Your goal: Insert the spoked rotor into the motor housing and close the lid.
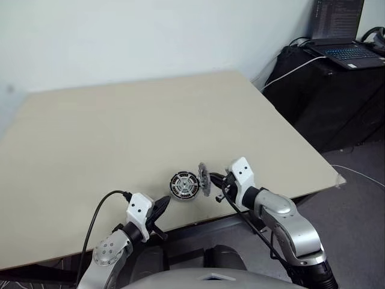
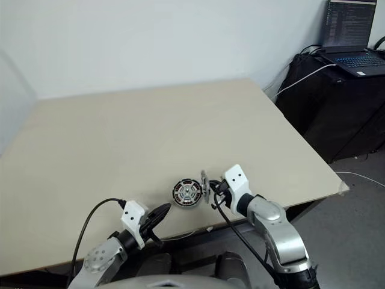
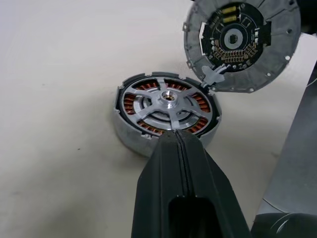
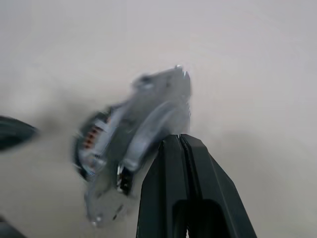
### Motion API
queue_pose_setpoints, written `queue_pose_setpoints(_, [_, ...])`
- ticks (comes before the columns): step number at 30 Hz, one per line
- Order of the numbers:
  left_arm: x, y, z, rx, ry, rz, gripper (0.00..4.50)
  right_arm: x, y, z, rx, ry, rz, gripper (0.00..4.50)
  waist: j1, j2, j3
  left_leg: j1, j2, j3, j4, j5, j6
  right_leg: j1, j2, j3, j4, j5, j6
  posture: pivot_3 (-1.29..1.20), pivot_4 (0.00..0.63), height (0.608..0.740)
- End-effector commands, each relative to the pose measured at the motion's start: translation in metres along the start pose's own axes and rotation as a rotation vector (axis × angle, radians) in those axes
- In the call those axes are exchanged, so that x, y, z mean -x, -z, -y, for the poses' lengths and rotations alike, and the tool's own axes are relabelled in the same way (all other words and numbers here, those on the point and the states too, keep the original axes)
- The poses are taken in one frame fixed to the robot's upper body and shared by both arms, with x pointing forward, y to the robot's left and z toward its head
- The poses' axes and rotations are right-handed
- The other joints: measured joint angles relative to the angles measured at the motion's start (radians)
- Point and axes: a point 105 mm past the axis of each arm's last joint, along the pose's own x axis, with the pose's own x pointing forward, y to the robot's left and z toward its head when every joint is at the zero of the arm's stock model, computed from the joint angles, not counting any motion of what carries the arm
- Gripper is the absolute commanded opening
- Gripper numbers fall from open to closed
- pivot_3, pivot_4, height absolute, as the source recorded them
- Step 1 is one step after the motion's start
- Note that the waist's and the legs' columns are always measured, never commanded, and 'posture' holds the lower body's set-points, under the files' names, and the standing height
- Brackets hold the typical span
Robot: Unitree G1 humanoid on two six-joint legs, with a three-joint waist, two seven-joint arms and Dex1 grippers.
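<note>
Two grippers, left gripper [image 1: 161, 205] fingers pressed together near table [image 1: 120, 132] front edge, one motor housing [image 1: 184, 185] on table with one spoked rotor [image 3: 167, 99] seated inside, one lid [image 1: 204, 179] on edge beside it, pinched by right gripper [image 1: 215, 180]

Left gripper [image 1: 161, 206]: fingers pressed together, nothing held, pointed forward and inward, slightly down, forearm kept low at the near left. Right gripper [image 1: 215, 180]: fingers pinched together, aimed inward toward the left, tilted slightly down, wrist bent, elbow set out to the right. The grippers are kept apart.
</note>
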Motion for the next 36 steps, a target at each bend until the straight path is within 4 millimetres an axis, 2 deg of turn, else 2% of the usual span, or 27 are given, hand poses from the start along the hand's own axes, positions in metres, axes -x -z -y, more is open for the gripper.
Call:
queue_pose_setpoints(1, [-0.001, -0.009, -0.001, -0.019, 0.005, 0.043, 0.0, -0.008, -0.009, -0.006, -0.003, -0.067, 0.022, 0.05, 0.0, 0.0, 0.0, 0.0, 0.0, 0.0, 0.0, 0.0, 0.0, 0.0, 0.0, 0.0, 0.0, 0.0, 0.0, 0.0, 0.0, 0.74])
queue_pose_setpoints(13, [0.0, -0.011, -0.002, -0.027, 0.0, 0.047, 0.0, -0.039, -0.001, -0.021, -0.016, -0.151, -0.019, 0.05, 0.0, 0.001, 0.0, 0.0, 0.0, 0.0, 0.0, 0.0, 0.0, 0.0, 0.001, 0.0, 0.0, 0.0, 0.0, 0.0, 0.0, 0.74])
queue_pose_setpoints(20, [0.0, -0.011, -0.003, -0.03, -0.004, 0.048, 0.0, -0.024, -0.002, -0.009, 0.044, -0.139, -0.036, 0.05, 0.002, 0.001, -0.001, 0.0, -0.001, 0.0, 0.0, 0.0, 0.0, 0.0, 0.0, 0.0, 0.0, 0.0, 0.0, 0.0, 0.0, 0.74])
queue_pose_setpoints(27, [-0.001, -0.01, -0.003, -0.03, 0.001, 0.046, 0.0, -0.008, -0.002, -0.026, 0.048, -0.264, -0.05, 0.05, 0.001, 0.001, -0.001, 0.0, 0.0, 0.0, 0.0, 0.0, 0.0, 0.0, 0.001, 0.0, 0.0, 0.0, 0.0, 0.0, 0.0, 0.74])
queue_pose_setpoints(36, [-0.002, -0.011, -0.004, -0.034, -0.001, 0.049, 0.0, -0.003, 0.003, -0.038, 0.02, -0.371, -0.092, 0.05, 0.003, 0.0, -0.001, 0.0, 0.0, 0.0, 0.0, 0.0, 0.0, 0.001, 0.0, 0.0, 0.0, 0.0, 0.0, 0.0, 0.0, 0.74])
